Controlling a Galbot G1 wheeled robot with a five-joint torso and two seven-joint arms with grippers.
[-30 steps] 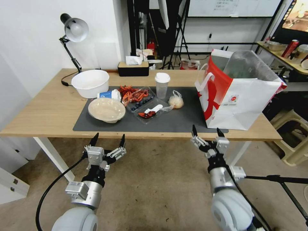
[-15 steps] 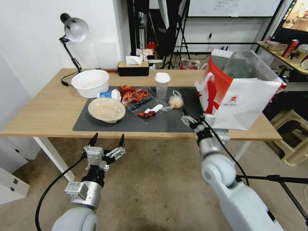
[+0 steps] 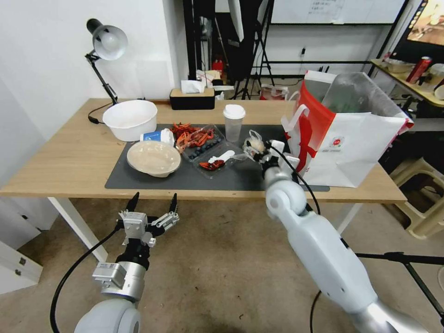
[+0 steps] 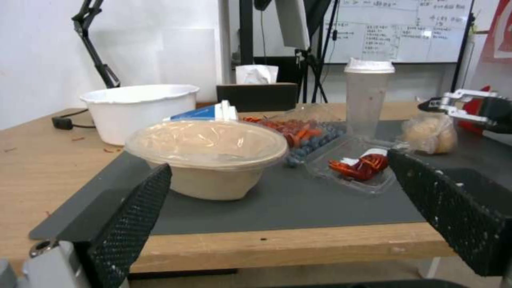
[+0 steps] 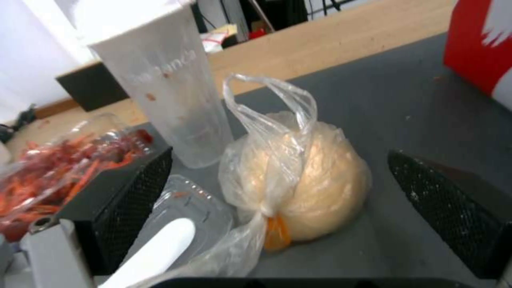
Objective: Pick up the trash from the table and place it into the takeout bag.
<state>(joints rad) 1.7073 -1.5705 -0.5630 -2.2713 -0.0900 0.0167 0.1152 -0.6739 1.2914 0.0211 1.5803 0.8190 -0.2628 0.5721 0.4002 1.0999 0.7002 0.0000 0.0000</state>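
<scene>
While right tool (image 5: 277,192) straddles crinkly knotted plastic bag (image 5: 299,184), fingers spread

This looks like a lab or studio workroom. A whiteboard (image 3: 337,10) covered in writing hangs at the upper centre, black tripods and light stands (image 3: 252,51) crowd the back, and a desk lamp (image 3: 105,46) stands at the upper left on a plain light-wood table (image 3: 69,157).
</scene>
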